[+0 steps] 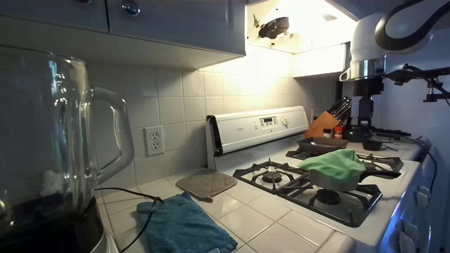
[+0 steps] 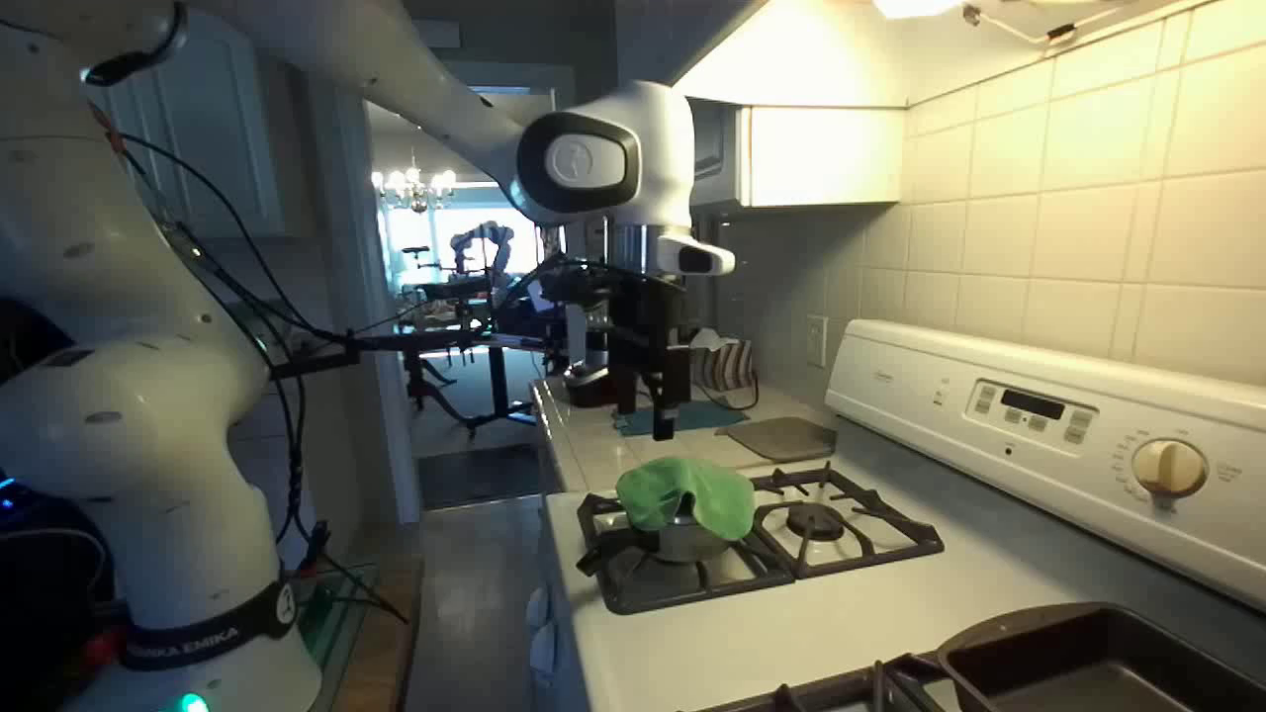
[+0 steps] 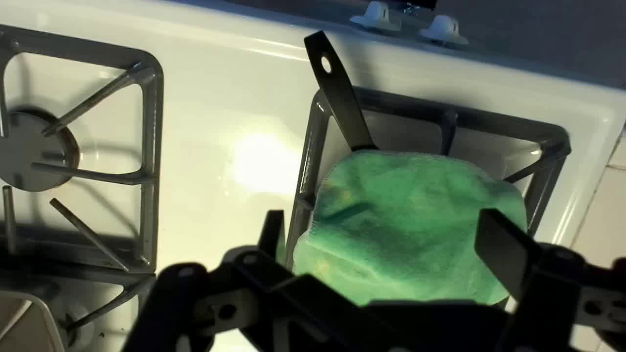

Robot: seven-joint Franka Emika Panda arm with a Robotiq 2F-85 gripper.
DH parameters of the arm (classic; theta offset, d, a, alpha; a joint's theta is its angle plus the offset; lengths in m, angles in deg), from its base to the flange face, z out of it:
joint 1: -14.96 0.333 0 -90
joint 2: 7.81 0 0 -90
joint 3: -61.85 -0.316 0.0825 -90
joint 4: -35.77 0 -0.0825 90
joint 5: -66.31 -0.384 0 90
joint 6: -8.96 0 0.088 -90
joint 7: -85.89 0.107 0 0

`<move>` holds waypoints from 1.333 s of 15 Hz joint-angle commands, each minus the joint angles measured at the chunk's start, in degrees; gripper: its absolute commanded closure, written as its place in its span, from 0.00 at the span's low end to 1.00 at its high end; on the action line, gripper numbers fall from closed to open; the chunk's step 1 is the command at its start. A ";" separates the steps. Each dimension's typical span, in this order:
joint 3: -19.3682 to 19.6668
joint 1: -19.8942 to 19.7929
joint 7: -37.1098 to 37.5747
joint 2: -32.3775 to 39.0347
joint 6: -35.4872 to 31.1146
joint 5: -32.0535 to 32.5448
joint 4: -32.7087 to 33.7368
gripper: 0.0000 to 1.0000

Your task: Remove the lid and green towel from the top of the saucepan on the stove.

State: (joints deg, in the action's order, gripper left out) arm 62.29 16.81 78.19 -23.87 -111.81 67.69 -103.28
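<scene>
The saucepan [image 1: 334, 181] stands on a front burner grate of the white stove [image 2: 831, 618]; it shows in both exterior views [image 2: 689, 544]. Its black handle [image 3: 338, 93] points toward the stove's front edge in the wrist view. The green towel [image 1: 334, 164] is draped over the pan's top and also shows in the wrist view [image 3: 415, 205]. The lid is hidden under the towel; a bit of shiny metal shows beneath the towel's edge in an exterior view. My gripper [image 2: 645, 420] points down above the towel, apart from it. In the wrist view its fingers [image 3: 382, 217] are wide open and empty.
A dark baking pan [image 2: 1098, 663] sits on another grate. A knife block [image 1: 320, 124] and spice bottles stand beyond the stove. A blue towel [image 1: 182, 225], a grey pot holder [image 1: 207, 183] and a glass blender [image 1: 45, 140] are on the counter. A hood hangs above the stove.
</scene>
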 commanded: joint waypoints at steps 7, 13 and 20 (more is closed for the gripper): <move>-0.12 -0.11 -0.01 0.01 0.10 -0.03 0.07 0.00; -2.54 2.19 -4.68 -0.28 -2.87 2.53 -0.64 0.00; -3.61 4.10 -9.39 0.95 -3.72 3.21 -0.17 0.00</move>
State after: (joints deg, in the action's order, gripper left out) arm 58.54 20.49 70.94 -23.65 -114.13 69.66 -103.48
